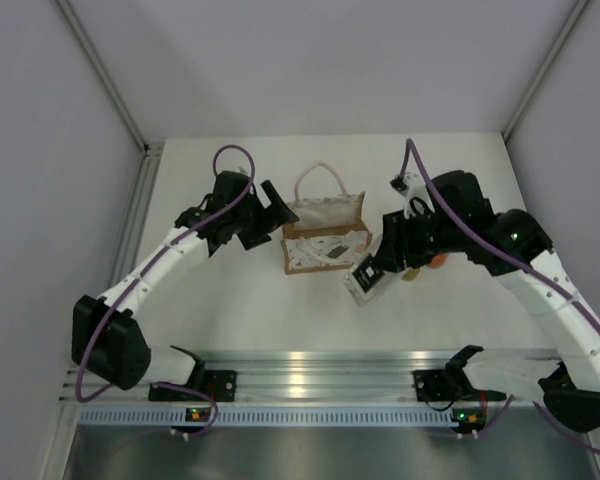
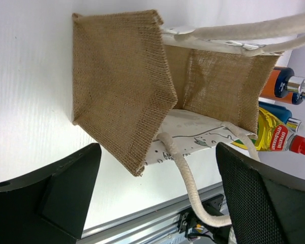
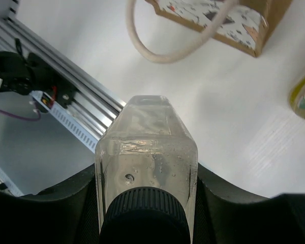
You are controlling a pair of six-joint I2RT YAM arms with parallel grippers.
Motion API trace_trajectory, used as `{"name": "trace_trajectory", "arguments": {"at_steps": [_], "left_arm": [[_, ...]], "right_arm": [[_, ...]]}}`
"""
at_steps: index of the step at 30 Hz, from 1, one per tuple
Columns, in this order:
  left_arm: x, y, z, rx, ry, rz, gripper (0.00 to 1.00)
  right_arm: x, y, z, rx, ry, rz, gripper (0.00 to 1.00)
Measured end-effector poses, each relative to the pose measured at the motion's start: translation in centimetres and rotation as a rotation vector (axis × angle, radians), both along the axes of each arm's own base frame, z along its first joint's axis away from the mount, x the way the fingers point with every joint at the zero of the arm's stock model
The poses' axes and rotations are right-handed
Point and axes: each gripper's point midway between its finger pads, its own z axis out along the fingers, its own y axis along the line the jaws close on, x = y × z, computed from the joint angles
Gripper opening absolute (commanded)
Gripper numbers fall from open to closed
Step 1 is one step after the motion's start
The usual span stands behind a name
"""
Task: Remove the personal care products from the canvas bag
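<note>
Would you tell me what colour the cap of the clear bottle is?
The cap of the clear bottle is dark grey; right wrist view shows it best.

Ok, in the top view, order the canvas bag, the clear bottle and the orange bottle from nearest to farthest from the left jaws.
1. canvas bag, just right of the open left jaws.
2. clear bottle, right of the bag, gripped by the right jaws.
3. orange bottle, farthest right, partly behind the right arm.
</note>
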Motion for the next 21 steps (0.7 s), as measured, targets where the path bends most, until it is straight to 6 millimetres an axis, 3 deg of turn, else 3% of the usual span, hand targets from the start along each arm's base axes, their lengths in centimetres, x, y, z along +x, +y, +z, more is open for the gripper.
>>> {"name": "trace_trajectory", "arguments": {"at_steps": [9, 15, 21], "left_arm": [[0.4, 2.2, 6.3, 0.094, -0.165, 0.013, 0.98], [0.0, 4.8, 11.4, 0.180, -0.294, 0.055, 0.98], [-1.4, 7.4, 14.0, 0.262, -0.359, 0.095, 0.98]], "right_arm": [[-0.7, -4.8, -8.9, -0.225, 0.052, -0.140, 0.00], [0.8, -7.4, -12.5, -0.355, 0.014, -0.257, 0.00], [2.4, -8.2, -15.2, -0.406, -0.017, -0.334, 0.00]]}}
